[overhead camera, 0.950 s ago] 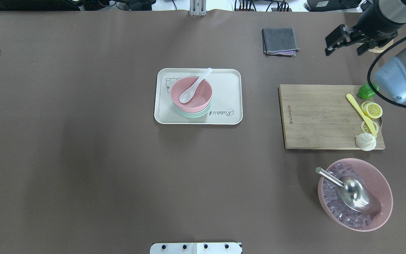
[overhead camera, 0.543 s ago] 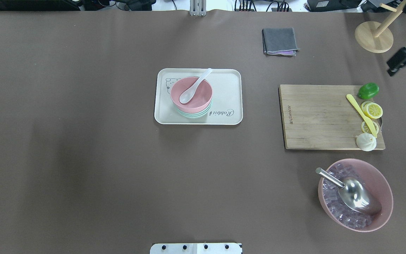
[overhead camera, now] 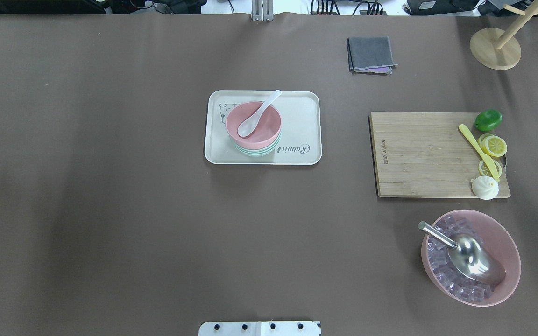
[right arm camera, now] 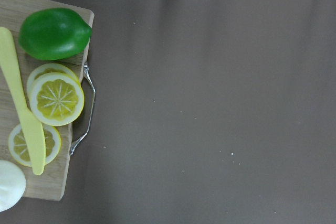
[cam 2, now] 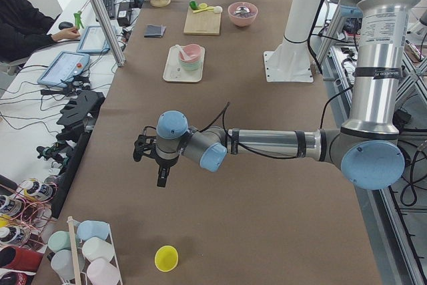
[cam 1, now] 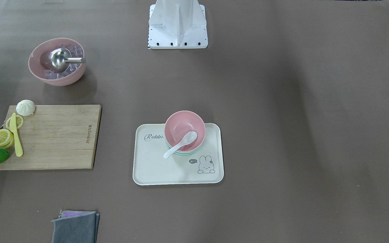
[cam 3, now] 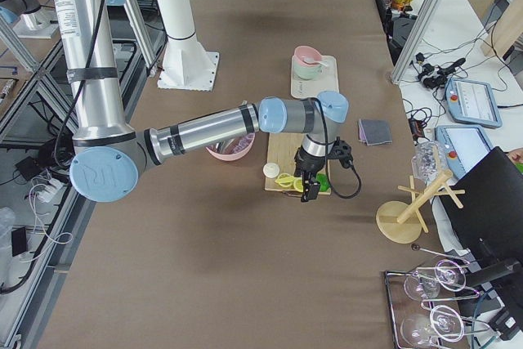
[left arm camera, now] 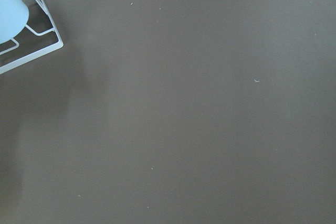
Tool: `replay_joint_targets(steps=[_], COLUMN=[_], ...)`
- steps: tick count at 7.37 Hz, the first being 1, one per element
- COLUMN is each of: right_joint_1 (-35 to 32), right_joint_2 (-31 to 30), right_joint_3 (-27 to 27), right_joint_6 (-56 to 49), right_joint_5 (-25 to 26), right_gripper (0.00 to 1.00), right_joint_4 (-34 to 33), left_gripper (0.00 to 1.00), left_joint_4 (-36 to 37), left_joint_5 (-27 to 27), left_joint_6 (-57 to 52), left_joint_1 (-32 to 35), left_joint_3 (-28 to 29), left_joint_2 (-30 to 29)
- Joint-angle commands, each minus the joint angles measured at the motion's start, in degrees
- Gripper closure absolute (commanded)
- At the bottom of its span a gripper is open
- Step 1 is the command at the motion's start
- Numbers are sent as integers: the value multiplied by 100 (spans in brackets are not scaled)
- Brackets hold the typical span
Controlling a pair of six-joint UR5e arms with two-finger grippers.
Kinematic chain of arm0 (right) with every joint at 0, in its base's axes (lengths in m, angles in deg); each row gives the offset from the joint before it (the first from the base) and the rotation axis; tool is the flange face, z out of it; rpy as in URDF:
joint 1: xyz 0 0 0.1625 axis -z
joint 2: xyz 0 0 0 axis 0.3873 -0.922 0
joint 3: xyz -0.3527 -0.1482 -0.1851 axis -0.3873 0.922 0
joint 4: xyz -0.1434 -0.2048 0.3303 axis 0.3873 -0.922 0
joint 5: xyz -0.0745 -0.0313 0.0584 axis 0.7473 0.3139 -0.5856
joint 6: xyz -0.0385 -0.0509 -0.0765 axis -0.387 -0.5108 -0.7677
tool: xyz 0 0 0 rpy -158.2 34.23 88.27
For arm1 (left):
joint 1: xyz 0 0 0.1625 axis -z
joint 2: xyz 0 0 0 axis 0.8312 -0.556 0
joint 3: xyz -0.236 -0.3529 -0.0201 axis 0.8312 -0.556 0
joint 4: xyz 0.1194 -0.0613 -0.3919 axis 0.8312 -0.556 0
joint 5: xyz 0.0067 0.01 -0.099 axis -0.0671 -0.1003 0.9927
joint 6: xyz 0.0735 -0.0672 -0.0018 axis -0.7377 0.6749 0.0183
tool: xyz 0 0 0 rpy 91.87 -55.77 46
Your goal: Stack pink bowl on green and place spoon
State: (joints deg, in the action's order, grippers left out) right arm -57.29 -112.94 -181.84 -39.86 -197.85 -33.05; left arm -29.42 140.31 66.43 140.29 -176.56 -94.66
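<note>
The pink bowl [overhead camera: 267, 129] sits stacked on the green bowl [overhead camera: 255, 150] on the cream rabbit tray [overhead camera: 299, 112] at mid table. The white spoon [overhead camera: 256, 117] lies in the pink bowl with its handle over the far rim. The stack also shows in the front view: pink bowl [cam 1: 181, 126], spoon [cam 1: 181, 144]. My left gripper [cam 2: 152, 165] hovers over bare table far to my left. My right gripper [cam 3: 309, 190] hangs past the cutting board's end far to my right. Each shows only in a side view, and is open.
A wooden cutting board [overhead camera: 423, 154] holds a lime [overhead camera: 487, 120], lemon slices [overhead camera: 494, 145], a yellow knife and a bun. A large pink bowl [overhead camera: 507, 242] holds ice and a metal scoop. A grey cloth [overhead camera: 371, 54] and a wooden stand [overhead camera: 493, 49] lie at the back.
My right arm has swung out of the overhead view to the right, uncovering the lime and the wooden stand. The bowls and spoon have not moved.
</note>
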Motion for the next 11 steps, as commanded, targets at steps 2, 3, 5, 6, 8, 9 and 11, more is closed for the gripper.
replay_joint_targets(steps=[2,3,5,6,8,9,11], right_joint_1=[-429,-465,-535,-544,-544,-588,-606], right_joint_2=[-420,-429,-455,-455,-464,-464,-446], right_joint_3=[647,656,647,639,621,586,586], right_joint_6=[33,34,34,42,42,42,42], right_joint_5=[-875,-886,-921,-947,-956,-956,-956], right_gripper=[0,0,0,0,0,0,0], right_joint_4=[1049,1049,1049,1049,1049,1049,1057], left_gripper=[2,2,2,2,2,2,2], left_joint_4=[1005,1676,2193,2219,2245,2245,2245], left_joint_5=[228,463,826,791,408,56,87], left_joint_6=[-1117,-1117,-1152,-1117,-1108,-1108,-1108], left_joint_1=[347,356,373,426,435,435,435], left_joint_3=[53,27,18,-52,-332,-429,-395], left_joint_2=[63,-23,-25,-120,-217,-182,-156])
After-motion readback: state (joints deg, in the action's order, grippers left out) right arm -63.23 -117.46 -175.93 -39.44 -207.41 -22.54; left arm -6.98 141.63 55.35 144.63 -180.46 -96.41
